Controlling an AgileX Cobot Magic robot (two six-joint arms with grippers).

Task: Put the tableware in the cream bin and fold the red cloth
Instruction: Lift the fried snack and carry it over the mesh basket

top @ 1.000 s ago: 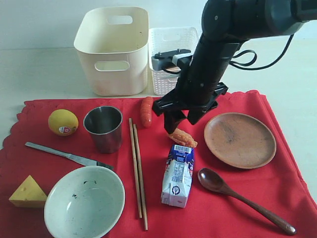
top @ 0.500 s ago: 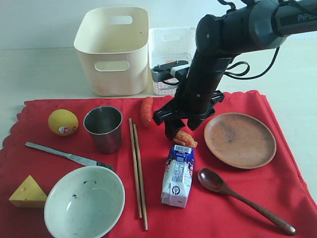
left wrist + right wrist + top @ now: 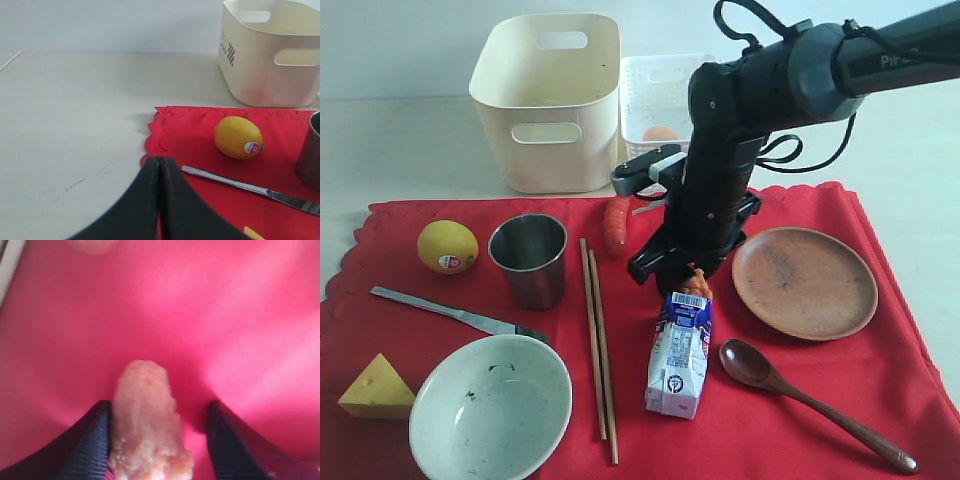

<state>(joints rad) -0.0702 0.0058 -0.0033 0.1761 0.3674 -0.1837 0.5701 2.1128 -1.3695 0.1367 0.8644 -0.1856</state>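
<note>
On the red cloth [image 3: 800, 425] lie the steel cup [image 3: 528, 258], pale bowl [image 3: 490, 405], chopsticks [image 3: 598, 340], knife [image 3: 450, 313], brown plate [image 3: 805, 282] and dark spoon [image 3: 800, 398]. The cream bin [image 3: 550, 100] stands behind the cloth. My right gripper [image 3: 682, 275] is down on the cloth beside the milk carton. It is open [image 3: 157, 440], its fingers either side of an orange crumbed food piece [image 3: 147, 425]. My left gripper [image 3: 159, 165] is shut and empty, hovering at the cloth's scalloped edge near the knife [image 3: 240, 186]. The exterior view does not show it.
A white lattice basket [image 3: 665, 100] beside the bin holds an egg [image 3: 660, 133]. A sausage [image 3: 616, 224], milk carton [image 3: 678, 350], lemon [image 3: 447, 246] and cheese wedge [image 3: 377, 387] also lie on the cloth. Bare tabletop [image 3: 75, 125] stretches beyond the cloth's edge.
My right arm has come down and turned a little, bringing the gripper low around the crumbed food piece. The egg in the basket is now uncovered.
</note>
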